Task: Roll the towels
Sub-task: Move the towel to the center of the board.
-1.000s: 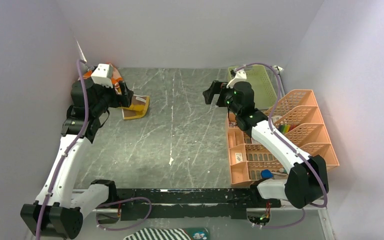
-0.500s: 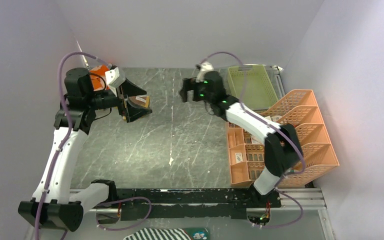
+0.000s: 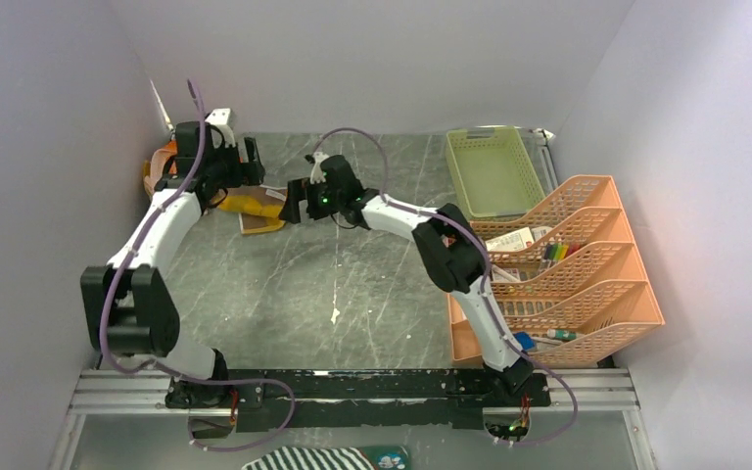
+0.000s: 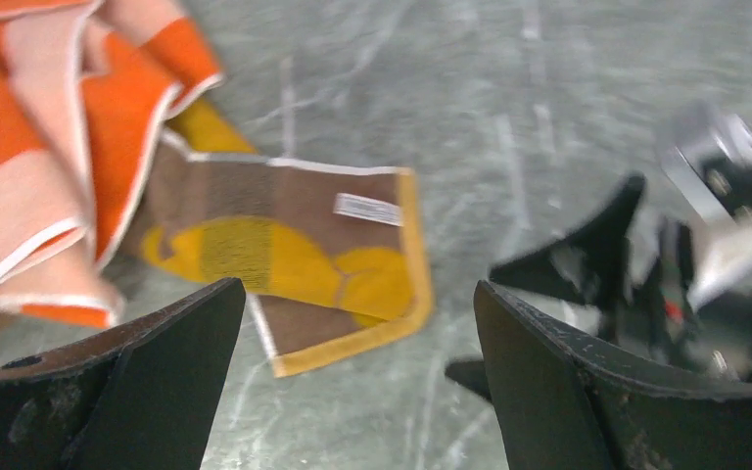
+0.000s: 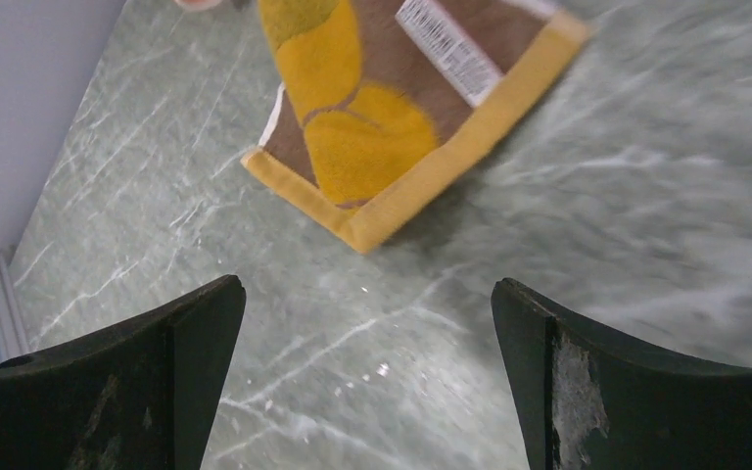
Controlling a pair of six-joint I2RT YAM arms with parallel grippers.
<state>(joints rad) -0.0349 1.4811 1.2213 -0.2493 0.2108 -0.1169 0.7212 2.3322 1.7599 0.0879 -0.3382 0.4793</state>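
Note:
The orange towel (image 3: pixel 161 163) lies crumpled in the back left corner; the left wrist view shows its orange and cream folds (image 4: pixel 49 147). The mustard-yellow towel (image 3: pixel 260 210) lies flat beside it, partly under the orange one, with brown patches and a white label (image 4: pixel 294 250) (image 5: pixel 382 117). My left gripper (image 3: pixel 250 174) (image 4: pixel 357 289) is open and empty, well above the two towels. My right gripper (image 3: pixel 294 203) (image 5: pixel 368 286) is open and empty, hovering at the yellow towel's right corner. It shows blurred in the left wrist view (image 4: pixel 646 264).
A green basket (image 3: pixel 494 172) stands at the back right. An orange organizer rack (image 3: pixel 560 274) with small items lines the right side. A black-and-white striped cloth (image 3: pixel 318 458) lies below the table's near rail. Walls close in on three sides.
The right arm has stretched left across the table to the yellow towel. The left arm has moved lower. Neither towel has been gripped.

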